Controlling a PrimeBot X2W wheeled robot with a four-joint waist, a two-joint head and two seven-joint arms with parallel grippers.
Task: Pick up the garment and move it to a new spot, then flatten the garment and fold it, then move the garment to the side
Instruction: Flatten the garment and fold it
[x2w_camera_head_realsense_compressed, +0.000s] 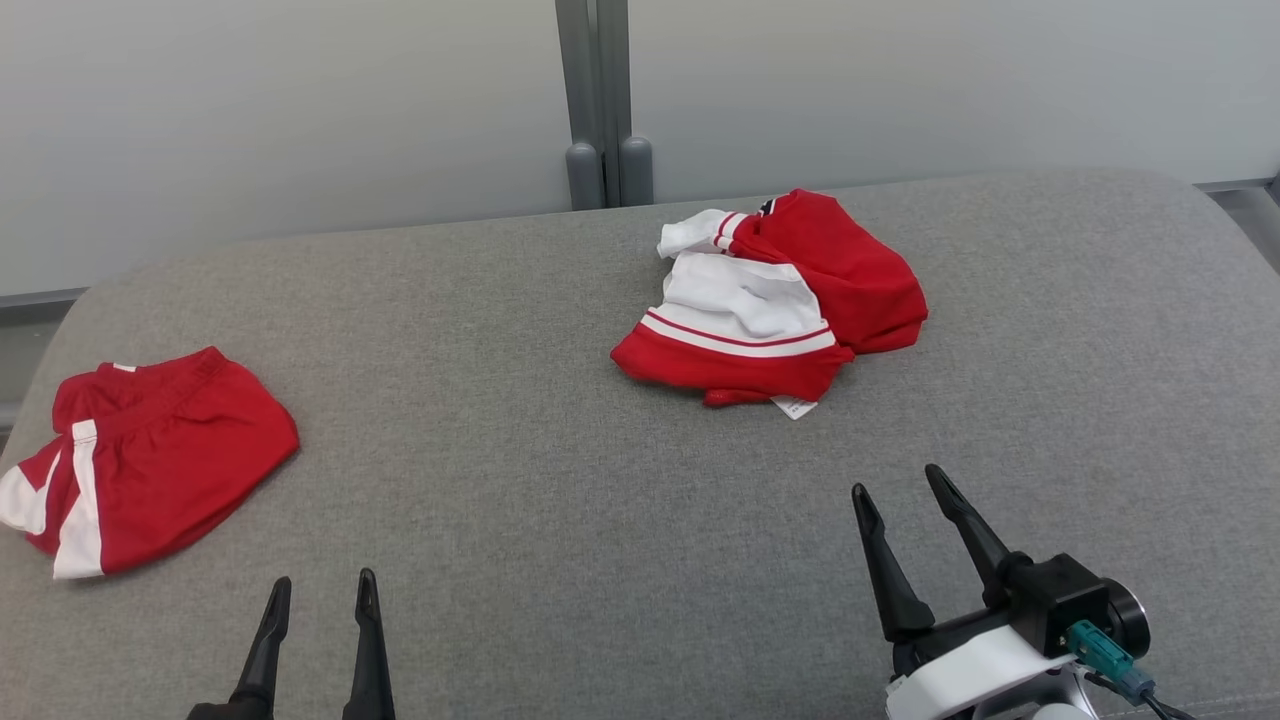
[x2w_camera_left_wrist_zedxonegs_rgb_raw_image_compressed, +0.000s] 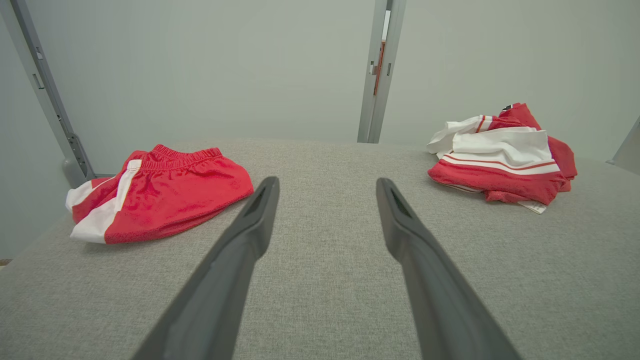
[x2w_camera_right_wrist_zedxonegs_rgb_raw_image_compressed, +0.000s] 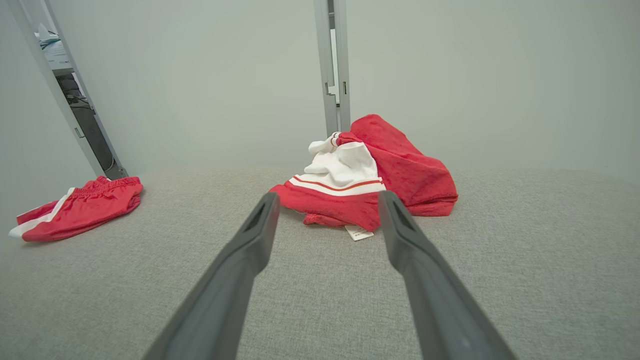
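A crumpled red and white garment (x2w_camera_head_realsense_compressed: 775, 300) lies in a heap at the back middle of the grey padded table (x2w_camera_head_realsense_compressed: 560, 500), a white label sticking out at its near edge. My right gripper (x2w_camera_head_realsense_compressed: 898, 488) hovers open a short way in front of it, pointing at it; in the right wrist view the garment (x2w_camera_right_wrist_zedxonegs_rgb_raw_image_compressed: 367, 175) sits just beyond the open fingertips (x2w_camera_right_wrist_zedxonegs_rgb_raw_image_compressed: 262, 210). My left gripper (x2w_camera_head_realsense_compressed: 323, 590) stands open near the front left, with nothing between its fingers. In the left wrist view the garment (x2w_camera_left_wrist_zedxonegs_rgb_raw_image_compressed: 502, 155) lies far to the right.
Folded red shorts with white stripes (x2w_camera_head_realsense_compressed: 140, 460) lie at the table's left edge, also in the left wrist view (x2w_camera_left_wrist_zedxonegs_rgb_raw_image_compressed: 160, 192) and right wrist view (x2w_camera_right_wrist_zedxonegs_rgb_raw_image_compressed: 80, 207). A grey post (x2w_camera_head_realsense_compressed: 600, 100) stands against the pale wall behind the table.
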